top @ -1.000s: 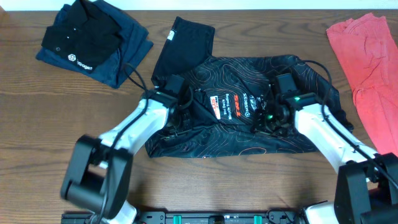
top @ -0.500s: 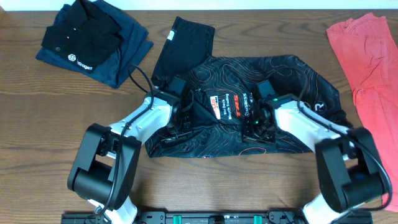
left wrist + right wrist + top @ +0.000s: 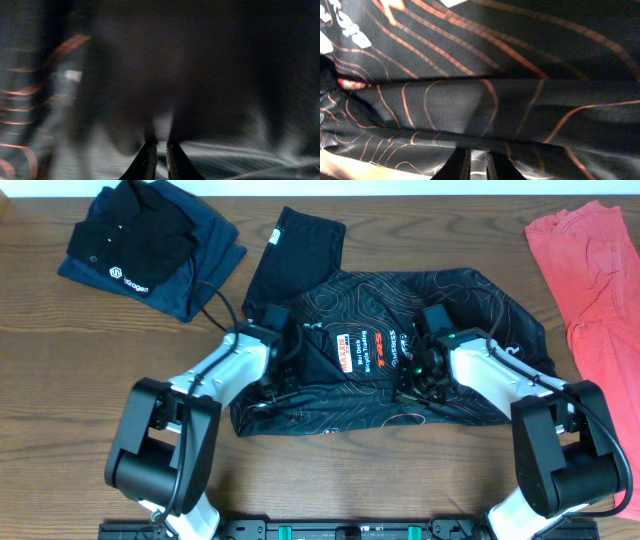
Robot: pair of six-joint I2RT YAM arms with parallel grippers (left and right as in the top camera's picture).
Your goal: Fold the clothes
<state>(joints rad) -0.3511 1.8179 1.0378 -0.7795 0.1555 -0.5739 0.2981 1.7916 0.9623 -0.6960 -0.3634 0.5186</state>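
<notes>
Jersey position: the jersey lies spread and rumpled at the middle of the tabletop, logo panel up, with both arms reaching over it.
Left end effector: the left end effector is closed to a thin slit, with dark fabric bunched at its tips. The wrist view is too blurred to confirm a pinch.
Right end effector: the right end effector has its fingers nearly together against a fold of the jersey. I cannot tell whether cloth is caught.
Risk, slip: the thin fabric could slide out of a shallow pinch, so the fold would collapse.
Risk, layers: catching only the top layer would probably leave the underside behind.
Risk, skew: unequal pulls from the two arms would likely twist the hem.
Count: one jersey, one black polo on one navy garment, one coral-red garment, two end effectors.
</notes>
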